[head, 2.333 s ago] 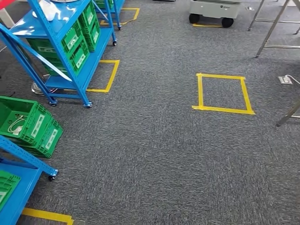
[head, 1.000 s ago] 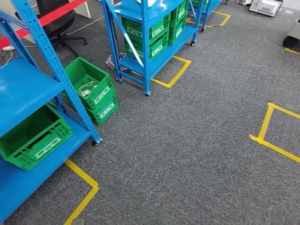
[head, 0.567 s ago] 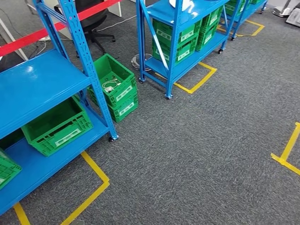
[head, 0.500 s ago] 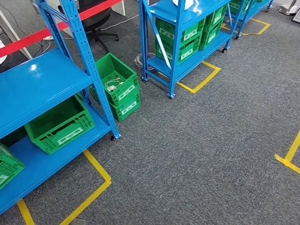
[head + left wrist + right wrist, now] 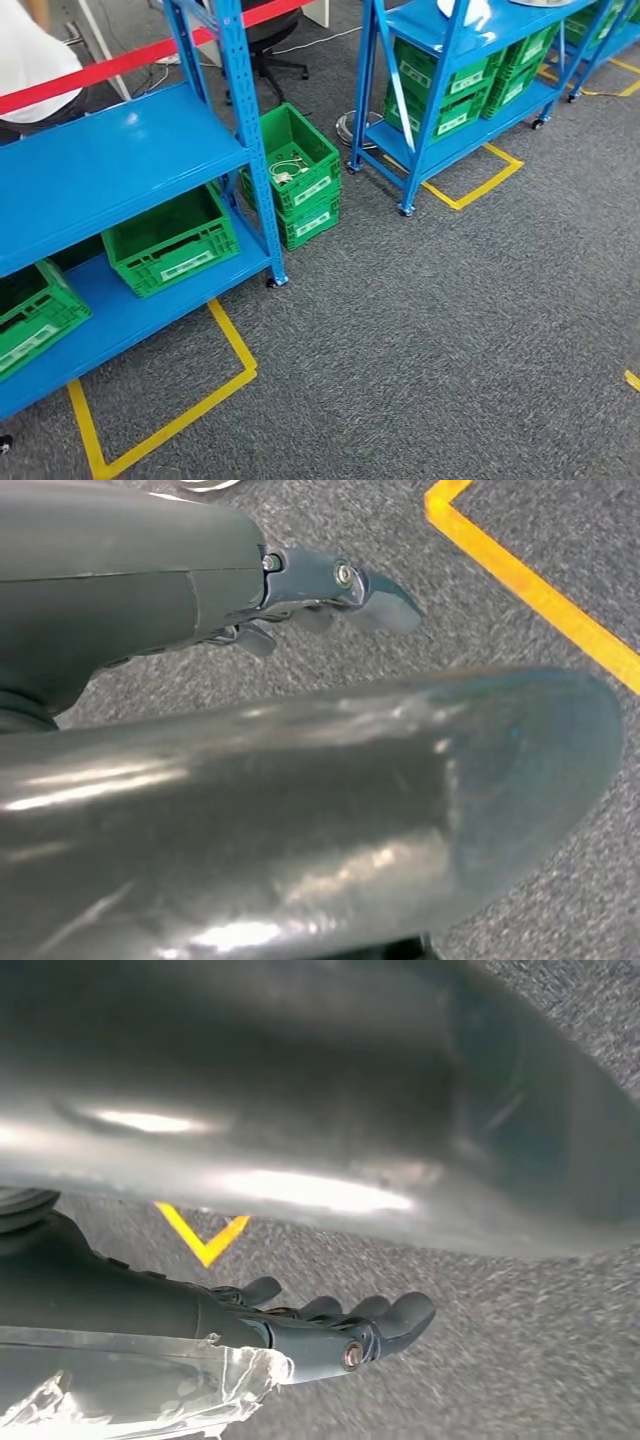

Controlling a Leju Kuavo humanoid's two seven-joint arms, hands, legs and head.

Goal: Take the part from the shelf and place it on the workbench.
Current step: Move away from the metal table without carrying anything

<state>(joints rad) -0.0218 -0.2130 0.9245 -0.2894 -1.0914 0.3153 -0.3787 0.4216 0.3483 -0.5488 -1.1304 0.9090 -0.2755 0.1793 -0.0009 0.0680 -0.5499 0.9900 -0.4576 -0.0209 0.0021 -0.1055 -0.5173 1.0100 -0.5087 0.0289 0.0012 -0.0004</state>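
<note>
Whole head view had swung since the earlier frames: camera turned with the robot, things themselves did not move. Earlier the picture was mostly carpet with a taped yellow square; now the near blue shelf (image 5: 121, 165) took the left half. Judged: robot turning toward the shelf, approach step, pick not yet begun.

Near shelf's middle board bare on what showed; lower board carried two green crates (image 5: 172, 240). Two stacked crates (image 5: 298, 175) on the floor beside its post, the top one with a white cable. A second shelf (image 5: 453, 90) stood beyond. Person in white at upper left (image 5: 34, 60).

The part: could not pick it out; too little to tell.

Left hand (image 5: 332, 590) hung over carpet, fingers loosely extended, holding nothing. Right hand (image 5: 340, 1325) likewise, fingers apart, empty.
</note>
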